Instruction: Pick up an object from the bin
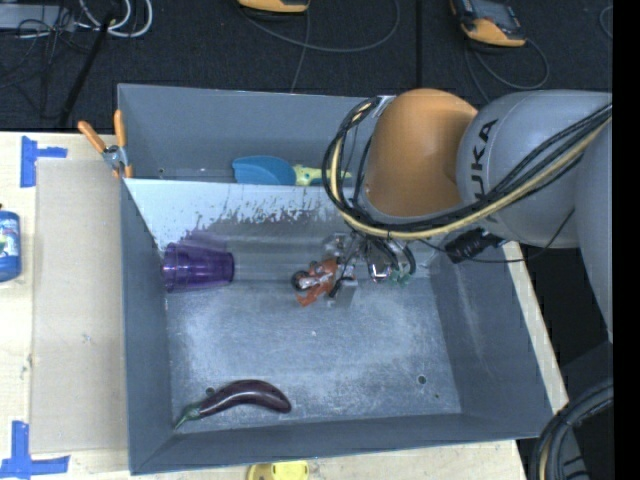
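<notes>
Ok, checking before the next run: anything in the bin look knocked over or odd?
The purple cup lies tipped on its side at the left of the bin; nothing looks spilled or broken.

Grey arm (545, 173), orange cover (415, 153) (looped cables (338, 173))

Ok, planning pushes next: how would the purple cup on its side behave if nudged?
The purple cup lies on its side, so it would probably roll, curving if tapered as it seems. It looks like thin translucent plastic, so likely light and fairly stiff.
</notes>
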You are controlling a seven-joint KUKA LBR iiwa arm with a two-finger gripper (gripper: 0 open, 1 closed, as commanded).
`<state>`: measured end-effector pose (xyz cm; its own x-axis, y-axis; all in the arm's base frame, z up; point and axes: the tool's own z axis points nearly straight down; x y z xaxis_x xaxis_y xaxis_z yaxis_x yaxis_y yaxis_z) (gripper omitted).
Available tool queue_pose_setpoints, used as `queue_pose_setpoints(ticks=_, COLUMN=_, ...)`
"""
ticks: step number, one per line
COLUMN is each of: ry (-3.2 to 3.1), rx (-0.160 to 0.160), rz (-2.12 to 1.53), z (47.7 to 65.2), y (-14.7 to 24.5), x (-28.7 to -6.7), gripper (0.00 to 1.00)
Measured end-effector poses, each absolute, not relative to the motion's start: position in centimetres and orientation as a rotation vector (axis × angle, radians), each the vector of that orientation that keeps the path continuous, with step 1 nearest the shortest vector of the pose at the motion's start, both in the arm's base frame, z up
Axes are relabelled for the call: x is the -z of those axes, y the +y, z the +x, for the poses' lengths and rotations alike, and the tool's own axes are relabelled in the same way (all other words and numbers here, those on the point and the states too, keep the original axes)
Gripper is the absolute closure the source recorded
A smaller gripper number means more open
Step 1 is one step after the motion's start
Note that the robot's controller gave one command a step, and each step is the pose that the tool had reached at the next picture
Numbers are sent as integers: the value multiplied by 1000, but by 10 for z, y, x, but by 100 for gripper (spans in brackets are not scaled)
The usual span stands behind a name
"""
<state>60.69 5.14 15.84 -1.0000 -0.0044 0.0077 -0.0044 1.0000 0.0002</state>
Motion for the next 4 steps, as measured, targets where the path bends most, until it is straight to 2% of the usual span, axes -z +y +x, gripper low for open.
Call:
queue_pose_setpoints(ticks=1, ry=-3141, rx=1, rz=5, z=608, y=51, x=-163, gripper=0)
queue_pose_setpoints(ticks=2, ry=-3142, rx=1, rz=148, z=615, y=20, x=-119, gripper=0)
queue_pose_setpoints(ticks=3, ry=-3138, rx=0, rz=-129, z=611, y=13, x=-89, gripper=100)
queue_pose_setpoints(ticks=4, ry=-3138, rx=1, rz=-130, z=611, y=13, x=-89, gripper=100)
